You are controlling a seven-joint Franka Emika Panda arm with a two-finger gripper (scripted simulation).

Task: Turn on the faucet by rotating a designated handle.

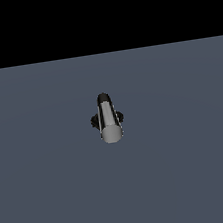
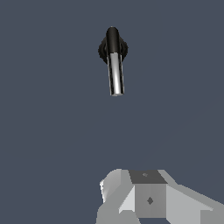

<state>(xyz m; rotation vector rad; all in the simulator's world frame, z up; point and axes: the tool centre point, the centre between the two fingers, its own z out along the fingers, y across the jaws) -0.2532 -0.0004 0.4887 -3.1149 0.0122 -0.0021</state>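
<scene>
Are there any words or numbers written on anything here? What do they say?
None: there is no writing to read in either view.
The faucet is plain, with a bare grey handle and a black base.
The grey floor is blank.
The gripper body shows only small dark diamond marks, not letters.

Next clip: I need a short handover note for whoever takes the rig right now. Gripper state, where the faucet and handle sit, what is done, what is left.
Gripper: only part of it shows at the wrist view's edge; open or shut cannot be told. It holds nothing and is well clear of the faucet.
Faucet: stands alone on the grey floor, black base under a dark elbow.
Handle: grey bar, flat round end pointing toward the exterior camera; untouched.
Done: nothing visible yet.
Left: approach, contact the handle, rotate it.
</scene>
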